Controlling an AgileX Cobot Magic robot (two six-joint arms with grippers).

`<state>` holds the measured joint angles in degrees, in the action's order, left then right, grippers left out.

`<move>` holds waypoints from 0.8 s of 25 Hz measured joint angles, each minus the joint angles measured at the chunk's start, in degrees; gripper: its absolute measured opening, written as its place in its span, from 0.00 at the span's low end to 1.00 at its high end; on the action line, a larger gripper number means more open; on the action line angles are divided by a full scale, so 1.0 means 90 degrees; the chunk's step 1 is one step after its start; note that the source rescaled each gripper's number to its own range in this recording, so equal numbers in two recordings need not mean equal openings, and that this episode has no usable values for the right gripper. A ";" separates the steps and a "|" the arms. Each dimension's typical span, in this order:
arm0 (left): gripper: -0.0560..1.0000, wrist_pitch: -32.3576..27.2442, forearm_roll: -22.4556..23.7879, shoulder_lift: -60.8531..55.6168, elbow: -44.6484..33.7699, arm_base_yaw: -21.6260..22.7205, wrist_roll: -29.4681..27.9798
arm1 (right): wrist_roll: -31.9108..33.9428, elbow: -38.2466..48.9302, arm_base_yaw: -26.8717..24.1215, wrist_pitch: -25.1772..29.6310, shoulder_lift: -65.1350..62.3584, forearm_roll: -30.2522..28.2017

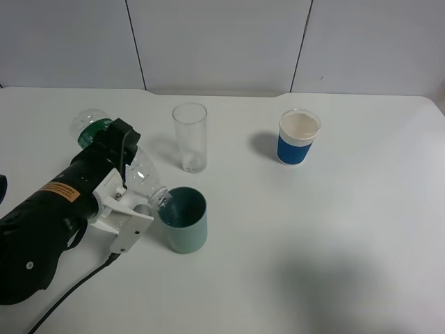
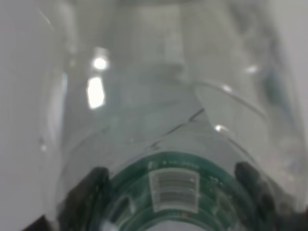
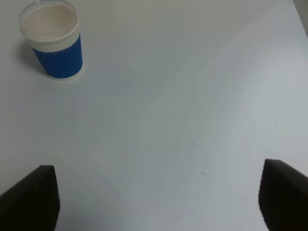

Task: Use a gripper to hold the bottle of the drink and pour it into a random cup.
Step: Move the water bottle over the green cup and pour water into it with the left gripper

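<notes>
My left gripper, black with white jaw plates and an orange label, is shut on the clear bottle with the dark green label. The bottle lies tilted, its ribbed neck pointing down over the rim of the teal-green cup, which stands upright at centre-left. No stream of liquid shows. In the left wrist view the bottle fills the frame between the dark fingers. My right gripper is open and empty above bare table; it is out of the exterior view.
A tall clear glass stands just behind the cup. A blue-and-white paper cup stands at the back right and also shows in the right wrist view. A black cable trails from the left gripper towards the front edge.
</notes>
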<state>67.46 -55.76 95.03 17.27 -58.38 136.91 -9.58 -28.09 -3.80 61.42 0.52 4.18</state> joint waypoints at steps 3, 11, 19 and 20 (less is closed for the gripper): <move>0.07 0.0015 0.0000 0.0000 0.0000 0.0000 0.0017 | 0.0000 0.0000 0.0000 0.0000 0.0000 0.0000; 0.07 0.0015 0.0000 0.0000 0.0000 0.0000 0.0017 | 0.0000 0.0000 0.0000 0.0000 0.0000 0.0000; 0.07 0.0015 0.0000 0.0000 0.0000 0.0000 0.0017 | 0.0000 0.0000 0.0000 0.0000 0.0000 0.0000; 0.07 0.0015 0.0000 0.0000 0.0000 0.0000 0.0017 | 0.0000 0.0000 0.0000 0.0000 0.0000 0.0000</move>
<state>67.60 -55.76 95.03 17.27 -58.38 137.06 -9.58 -28.09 -3.80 61.42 0.52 4.18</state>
